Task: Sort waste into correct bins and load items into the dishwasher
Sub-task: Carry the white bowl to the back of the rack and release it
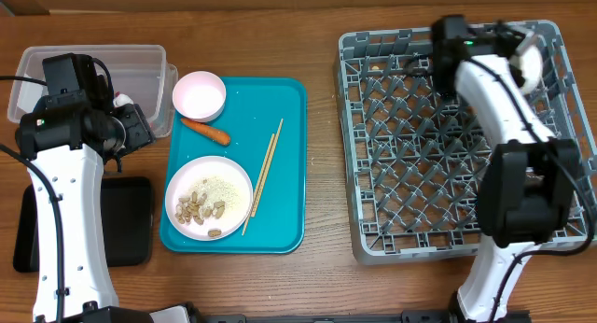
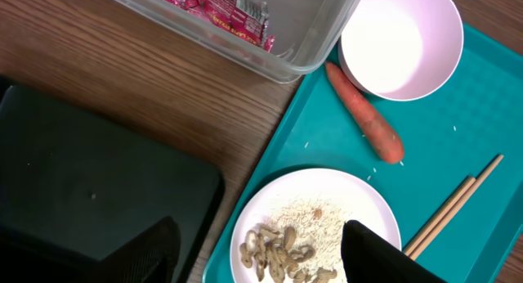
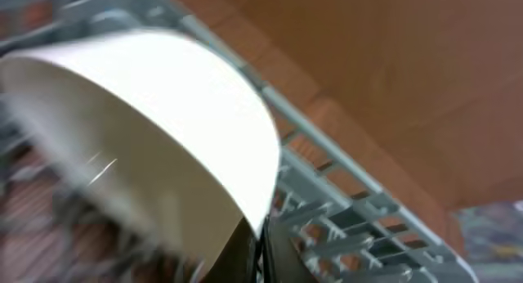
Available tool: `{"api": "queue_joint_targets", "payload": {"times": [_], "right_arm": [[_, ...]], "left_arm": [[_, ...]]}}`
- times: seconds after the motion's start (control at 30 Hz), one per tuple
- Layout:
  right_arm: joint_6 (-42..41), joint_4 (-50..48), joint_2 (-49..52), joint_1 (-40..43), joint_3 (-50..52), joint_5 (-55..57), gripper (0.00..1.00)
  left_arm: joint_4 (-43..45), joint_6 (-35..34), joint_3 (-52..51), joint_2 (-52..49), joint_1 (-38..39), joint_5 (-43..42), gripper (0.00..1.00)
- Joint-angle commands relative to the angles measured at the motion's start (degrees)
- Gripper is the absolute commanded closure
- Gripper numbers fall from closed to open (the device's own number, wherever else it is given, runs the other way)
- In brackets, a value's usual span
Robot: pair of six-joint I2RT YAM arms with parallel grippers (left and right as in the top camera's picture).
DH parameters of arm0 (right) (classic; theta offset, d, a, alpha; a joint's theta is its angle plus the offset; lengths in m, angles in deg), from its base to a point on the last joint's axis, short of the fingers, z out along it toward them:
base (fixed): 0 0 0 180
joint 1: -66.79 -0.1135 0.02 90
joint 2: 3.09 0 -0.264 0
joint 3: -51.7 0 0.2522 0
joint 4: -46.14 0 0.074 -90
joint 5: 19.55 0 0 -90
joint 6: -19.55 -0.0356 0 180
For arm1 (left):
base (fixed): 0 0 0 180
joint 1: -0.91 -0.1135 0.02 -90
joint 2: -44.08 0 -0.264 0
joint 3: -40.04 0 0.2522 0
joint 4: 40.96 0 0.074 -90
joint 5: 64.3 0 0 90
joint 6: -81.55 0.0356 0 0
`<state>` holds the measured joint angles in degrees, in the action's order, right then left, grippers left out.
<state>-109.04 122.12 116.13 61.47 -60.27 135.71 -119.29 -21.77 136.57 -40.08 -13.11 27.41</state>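
1. right gripper [image 3: 260, 249]: clenched on the rim of a round white bowl [image 3: 147, 128], held tilted over the far right corner of the square grey plastic dish rack [image 1: 410, 174] (wrist view blurred; whether the bowl touches the pegs cannot be told).
2. left gripper [image 2: 260, 242]: jaws released, grasping nothing, above the left edge of the teal plastic tray [image 1: 284, 108], by the plate.
3. On that tray: second white bowl [image 1: 199, 95]; orange carrot [image 1: 205, 131] just beside it; flat white plate [image 1: 233, 174] bearing loose peanuts [image 1: 198, 209] and white rice [image 1: 222, 187]; pair of thin wooden chopsticks [image 1: 263, 176] right of the plate.
4. clear rectangular plastic tub [image 1: 140, 57]: contains a red crinkly snack wrapper [image 2: 216, 3].
5. shallow black rectangular tray [image 1: 131, 220]: on the wooden table [image 1: 322, 276], left of the teal tray.
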Motion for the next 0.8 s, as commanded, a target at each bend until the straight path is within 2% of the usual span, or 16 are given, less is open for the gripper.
{"api": "queue_joint_targets", "payload": {"times": [0.0,0.07,0.1,0.13,0.17,0.2,0.23,0.4,0.5,0.57,0.67,0.77], "right_arm": [[1.1,0.2,-0.5,-2.9,0.5,-5.0,0.95],[1.2,1.3,-0.5,-4.4,0.4,-5.4,0.95],[1.1,2.8,-0.5,-5.8,0.4,-5.5,0.90],[1.1,3.7,-0.5,-6.6,0.4,-5.6,0.79],[1.1,4.6,-0.6,-7.1,0.2,-5.6,0.52],[1.1,5.1,-0.8,-7.6,0.2,-5.6,0.40],[1.1,5.5,-1.8,-8.2,0.2,-5.6,0.34],[1.3,5.4,-9.6,-8.4,-1.1,-13.5,0.28],[13.1,3.4,-16.5,-8.6,-3.7,-33.6,0.20],[21.5,2.5,-19.8,-9.4,-4.0,-55.4,0.16],[22.5,2.6,-20.8,-12.5,-3.8,-78.8,0.16],[18.7,2.6,-20.1,-16.9,-3.0,-80.4,0.16]], "left_arm": [[0.1,0.0,0.3,0.9,-0.2,-1.3,0.35],[0.1,0.0,0.3,0.9,-0.2,-1.3,0.35],[0.1,0.0,0.3,0.9,-0.2,-1.3,0.35],[0.1,0.0,0.3,0.9,-0.2,-1.3,0.35],[0.1,0.0,0.3,0.9,-0.2,-1.3,0.35],[0.1,0.0,0.3,0.9,-0.2,-1.3,0.35],[0.1,0.0,0.3,0.9,-0.2,-1.3,0.35],[0.1,0.0,0.3,0.9,-0.2,-1.3,0.35],[0.1,0.0,0.3,0.9,-0.2,-1.3,0.34],[0.2,0.0,0.3,0.9,-0.2,-1.3,0.34],[0.2,0.0,0.3,0.9,-0.2,-1.3,0.33],[0.2,0.0,0.3,0.9,-0.2,-1.3,0.33]]}}
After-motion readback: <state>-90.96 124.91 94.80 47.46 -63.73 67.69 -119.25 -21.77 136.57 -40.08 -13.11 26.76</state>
